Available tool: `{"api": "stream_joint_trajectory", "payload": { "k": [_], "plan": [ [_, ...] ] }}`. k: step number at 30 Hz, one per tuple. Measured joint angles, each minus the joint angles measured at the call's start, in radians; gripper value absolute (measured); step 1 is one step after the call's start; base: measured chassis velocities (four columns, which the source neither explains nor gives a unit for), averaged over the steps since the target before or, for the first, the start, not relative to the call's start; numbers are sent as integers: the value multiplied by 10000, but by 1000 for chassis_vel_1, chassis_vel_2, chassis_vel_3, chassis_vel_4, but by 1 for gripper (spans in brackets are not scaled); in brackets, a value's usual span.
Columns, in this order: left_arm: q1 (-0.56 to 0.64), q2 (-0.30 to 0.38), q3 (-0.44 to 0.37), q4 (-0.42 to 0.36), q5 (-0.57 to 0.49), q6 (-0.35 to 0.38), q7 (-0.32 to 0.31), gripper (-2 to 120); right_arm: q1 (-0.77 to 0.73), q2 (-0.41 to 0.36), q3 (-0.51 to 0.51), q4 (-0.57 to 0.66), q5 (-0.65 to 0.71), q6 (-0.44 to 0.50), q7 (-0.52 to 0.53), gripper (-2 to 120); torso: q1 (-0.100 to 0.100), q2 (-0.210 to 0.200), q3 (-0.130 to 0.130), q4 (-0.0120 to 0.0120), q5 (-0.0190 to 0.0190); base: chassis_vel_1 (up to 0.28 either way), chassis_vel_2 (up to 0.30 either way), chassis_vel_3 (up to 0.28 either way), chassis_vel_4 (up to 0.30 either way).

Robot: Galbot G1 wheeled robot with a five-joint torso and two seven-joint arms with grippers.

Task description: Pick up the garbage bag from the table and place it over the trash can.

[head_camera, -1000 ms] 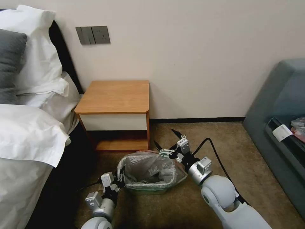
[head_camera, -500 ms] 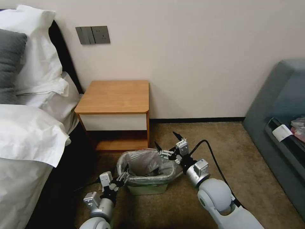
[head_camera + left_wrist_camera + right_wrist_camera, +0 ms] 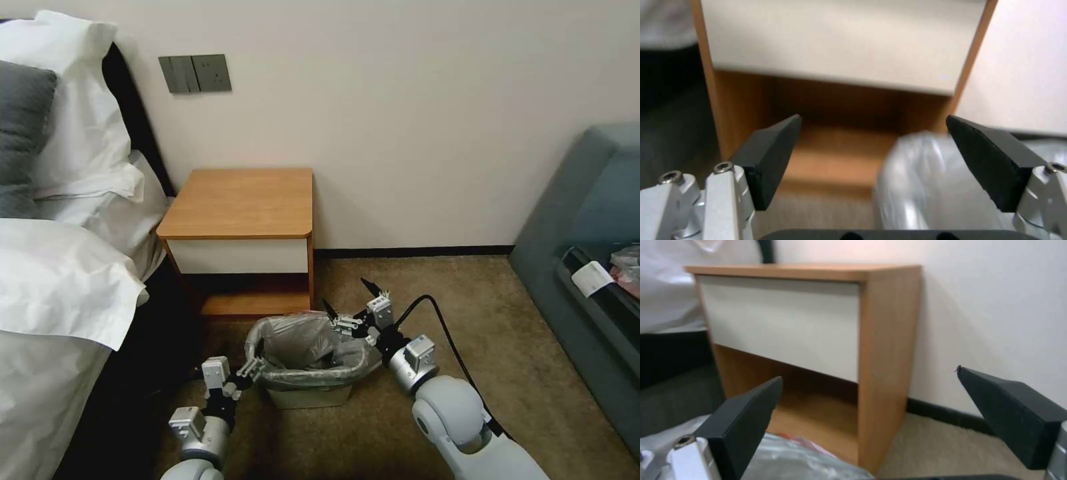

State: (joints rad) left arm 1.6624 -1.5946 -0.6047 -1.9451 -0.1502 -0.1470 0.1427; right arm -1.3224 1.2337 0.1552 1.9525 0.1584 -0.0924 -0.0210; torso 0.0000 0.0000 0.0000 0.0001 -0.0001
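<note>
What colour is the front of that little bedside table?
White, framed by the orange-brown wood of the table; the right wrist view shows it best.

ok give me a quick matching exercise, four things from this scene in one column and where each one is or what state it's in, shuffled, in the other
Things:
1. bag
2. table
3. left claw
4. right claw

Places or states:
A. open, at the can's far right corner
B. against the wall, beside the bed, top bare
C. lining the can, its edge folded over the rim
D. open, at the can's near left corner

Pairs: 1-C, 2-B, 3-D, 4-A
</note>
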Motion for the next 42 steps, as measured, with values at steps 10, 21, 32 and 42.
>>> {"api": "stream_joint_trajectory", "payload": {
  "k": [10, 21, 32, 42],
  "plan": [
    [-442, 54, -155, 509, -109, -1733, -69, 74, -768, 787, 645, -522, -1499, 871, 1317, 100, 0, 0, 0, -1, 1, 0, 0, 0, 0],
    [-568, 295, -167, 602, -407, -1813, -141, 83, -1235, 1526, 1305, -860, -2124, 1556, 1551, 100, 0, 0, 0, -1, 1, 0, 0, 0, 0],
    [-545, 323, -198, 505, -575, -1529, -30, 83, -1294, 1547, 1522, -873, -2262, 1711, 1235, 100, 0, 0, 0, -1, 1, 0, 0, 0, 0],
    [-538, 318, -200, 499, -576, -1514, -26, 83, -1283, 1536, 1510, -859, -2244, 1701, 1223, 100, 0, 0, 0, -1, 1, 0, 0, 0, 0]
  ]
}}
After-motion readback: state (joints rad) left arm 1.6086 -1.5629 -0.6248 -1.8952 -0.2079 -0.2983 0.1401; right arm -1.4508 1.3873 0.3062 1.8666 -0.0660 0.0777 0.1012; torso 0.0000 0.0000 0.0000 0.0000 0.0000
